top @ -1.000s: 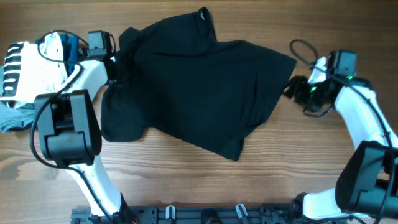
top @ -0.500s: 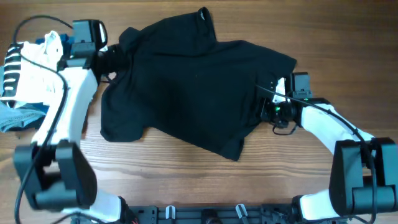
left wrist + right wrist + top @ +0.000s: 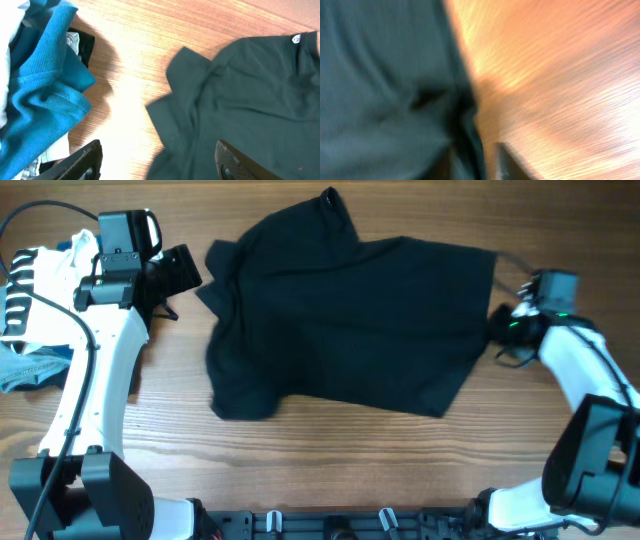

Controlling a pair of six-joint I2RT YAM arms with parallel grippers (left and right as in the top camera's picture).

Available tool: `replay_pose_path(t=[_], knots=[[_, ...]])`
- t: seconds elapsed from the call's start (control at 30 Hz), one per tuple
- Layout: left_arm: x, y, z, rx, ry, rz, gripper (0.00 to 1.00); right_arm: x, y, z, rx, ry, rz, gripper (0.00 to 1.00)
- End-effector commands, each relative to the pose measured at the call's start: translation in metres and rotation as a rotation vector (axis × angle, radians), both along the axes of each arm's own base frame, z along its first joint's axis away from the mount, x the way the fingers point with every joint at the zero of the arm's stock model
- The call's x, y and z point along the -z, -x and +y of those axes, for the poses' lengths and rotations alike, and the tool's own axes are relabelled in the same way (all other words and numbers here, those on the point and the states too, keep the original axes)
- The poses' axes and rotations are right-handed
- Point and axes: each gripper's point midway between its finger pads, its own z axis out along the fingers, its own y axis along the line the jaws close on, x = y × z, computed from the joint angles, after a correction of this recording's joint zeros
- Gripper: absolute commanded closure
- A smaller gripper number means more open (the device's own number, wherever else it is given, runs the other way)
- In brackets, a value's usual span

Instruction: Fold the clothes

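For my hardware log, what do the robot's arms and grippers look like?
The left arm and right arm have white links, black joints and black cables. Left gripper and right gripper are black; a green light glows at the right wrist.

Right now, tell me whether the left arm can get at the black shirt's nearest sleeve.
Probably yes. The left claw is open, apart from the black shirt, with only bare table between it and the sleeve; the blue garment lies on its other side.
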Motion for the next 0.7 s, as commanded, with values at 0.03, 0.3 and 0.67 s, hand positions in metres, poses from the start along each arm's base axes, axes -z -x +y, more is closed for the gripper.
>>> replay_pose_path(t=[0.03, 0.3, 0.67], knots=[[-0.002, 0.007, -0.001, 0.003, 0.009, 0.013, 0.24, -0.022, 0.007, -0.035, 0.023, -0.011, -0.036, 0.17], [0.003, 0.014, -0.002, 0.002, 0.01, 0.048, 0.21, -0.002, 0.067, 0.066, -0.299, -0.256, 0.215, 0.32], [0.002, 0.014, -0.001, 0.002, 0.01, 0.046, 0.17, 0.024, 0.12, 0.125, -0.492, 0.05, 0.503, 0.36]])
